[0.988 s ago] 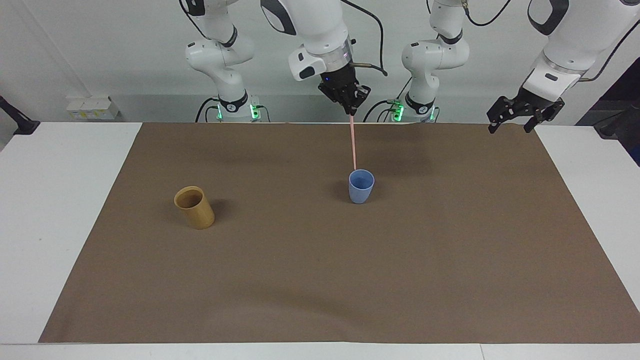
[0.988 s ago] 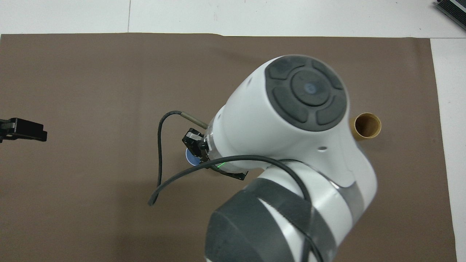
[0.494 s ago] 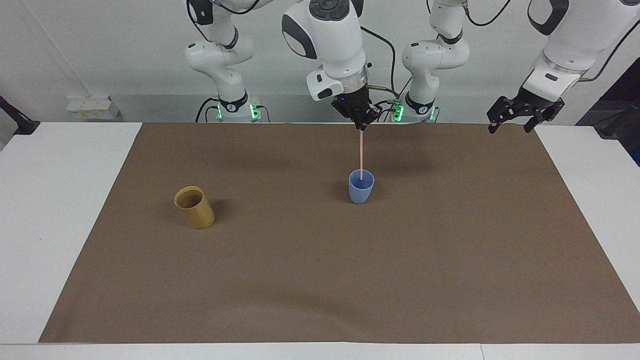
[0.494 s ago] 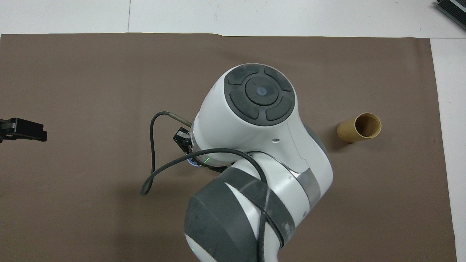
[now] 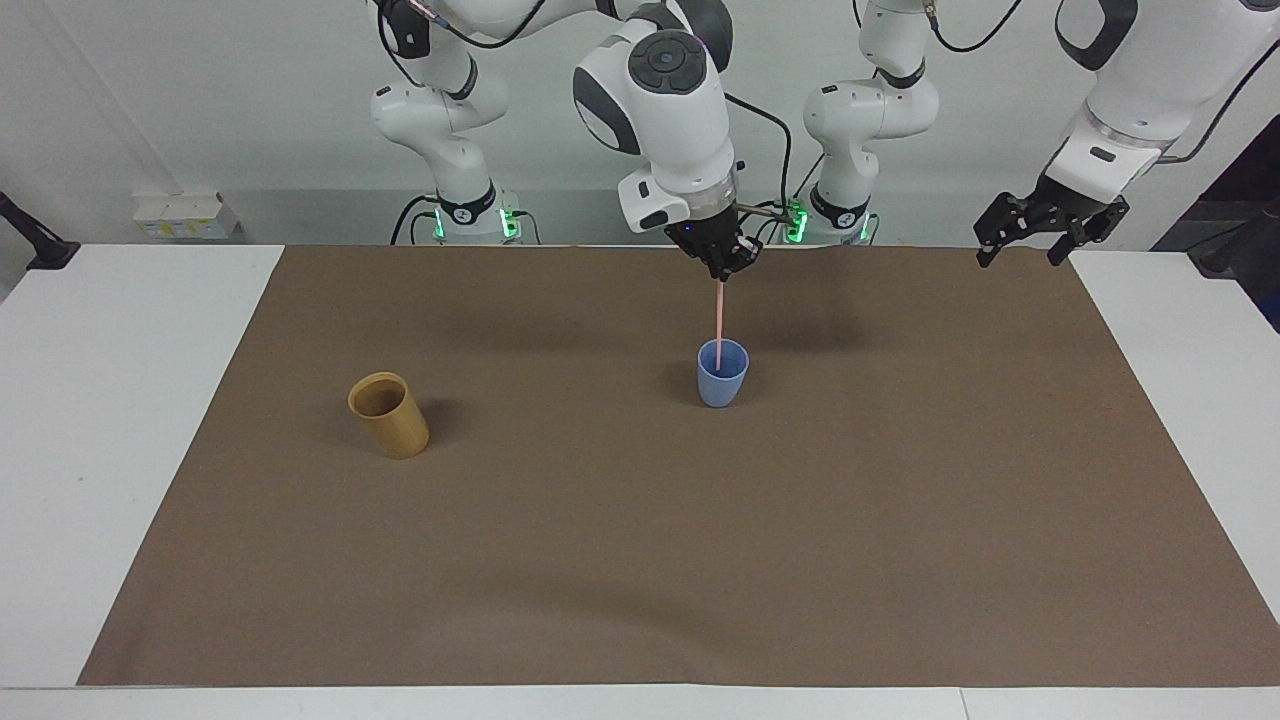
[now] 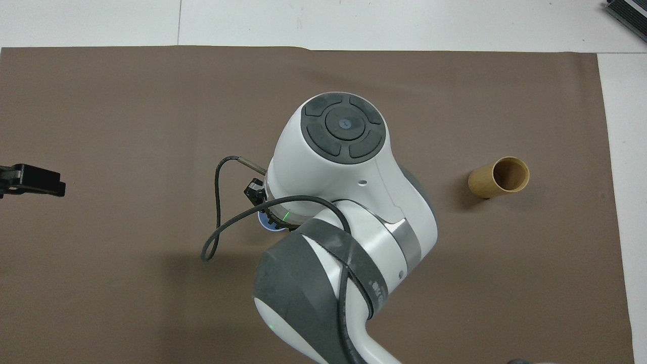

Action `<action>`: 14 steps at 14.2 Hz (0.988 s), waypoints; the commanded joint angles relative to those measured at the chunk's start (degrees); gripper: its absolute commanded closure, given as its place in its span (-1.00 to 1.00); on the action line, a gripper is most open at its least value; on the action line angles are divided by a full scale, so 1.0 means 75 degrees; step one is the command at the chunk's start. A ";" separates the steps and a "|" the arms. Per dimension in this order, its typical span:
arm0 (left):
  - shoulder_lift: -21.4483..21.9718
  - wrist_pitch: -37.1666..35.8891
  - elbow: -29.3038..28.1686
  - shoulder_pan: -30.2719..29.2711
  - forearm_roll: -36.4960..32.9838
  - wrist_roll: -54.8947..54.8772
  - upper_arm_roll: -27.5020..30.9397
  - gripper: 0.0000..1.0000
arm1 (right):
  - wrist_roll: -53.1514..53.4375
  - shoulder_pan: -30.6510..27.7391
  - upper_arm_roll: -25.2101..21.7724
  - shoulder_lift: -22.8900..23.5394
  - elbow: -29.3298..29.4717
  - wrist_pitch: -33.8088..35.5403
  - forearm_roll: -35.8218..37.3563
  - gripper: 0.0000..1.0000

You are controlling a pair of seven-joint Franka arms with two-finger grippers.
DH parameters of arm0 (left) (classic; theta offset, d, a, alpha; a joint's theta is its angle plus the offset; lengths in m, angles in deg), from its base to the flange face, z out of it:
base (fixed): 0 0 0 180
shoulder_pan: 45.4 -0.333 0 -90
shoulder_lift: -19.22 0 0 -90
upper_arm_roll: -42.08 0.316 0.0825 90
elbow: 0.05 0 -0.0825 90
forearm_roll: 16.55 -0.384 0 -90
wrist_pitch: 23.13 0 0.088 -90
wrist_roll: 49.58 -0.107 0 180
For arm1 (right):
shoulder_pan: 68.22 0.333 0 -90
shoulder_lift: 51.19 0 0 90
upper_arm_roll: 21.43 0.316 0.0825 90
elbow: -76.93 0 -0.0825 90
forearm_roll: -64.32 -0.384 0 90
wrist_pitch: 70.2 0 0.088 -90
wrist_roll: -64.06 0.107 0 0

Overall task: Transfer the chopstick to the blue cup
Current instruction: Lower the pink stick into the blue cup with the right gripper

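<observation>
The small light blue cup [image 5: 722, 378] stands upright on the brown mat, near its middle. My right gripper [image 5: 722, 272] hangs straight above it, shut on the top end of the thin pink chopstick [image 5: 718, 315]. The stick hangs upright and its lower end is inside the cup's mouth. In the overhead view the right arm covers the stick and gripper; only a sliver of the blue cup [image 6: 265, 223] shows. My left gripper [image 5: 1040, 235] waits open and empty, raised over the mat's edge at the left arm's end; it also shows in the overhead view [image 6: 33, 180].
A tan bamboo-coloured cup [image 5: 388, 415] stands on the brown mat [image 5: 640, 560] toward the right arm's end, slightly farther from the robots than the blue cup; it also shows in the overhead view [image 6: 499, 177]. White table [image 5: 100, 400] surrounds the mat.
My right gripper has come down and shifted slightly toward the left arm's end, lowering the chopstick from just above the blue cup's rim into the cup. The left arm has not moved.
</observation>
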 commanded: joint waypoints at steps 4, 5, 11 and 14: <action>-0.0008 -0.0135 0.0134 0.0069 -0.0093 0.0021 0.0056 -1.00 | 0.0158 0.0145 0.0059 0.0204 -0.0368 -0.0735 0.0441 1.00; -0.0008 -0.0135 0.0134 0.0069 -0.0093 0.0021 0.0056 -1.00 | 0.0147 0.0145 0.0059 0.0204 -0.0368 -0.0736 0.0441 1.00; -0.0008 -0.0135 0.0134 0.0069 -0.0093 0.0021 0.0056 -1.00 | 0.0158 0.0145 0.0059 0.0333 -0.0462 -0.0900 0.0429 1.00; -0.0008 -0.0135 0.0134 0.0069 -0.0093 0.0021 0.0056 -1.00 | 0.0147 0.0145 0.0059 0.0333 -0.0579 -0.0923 0.0429 0.50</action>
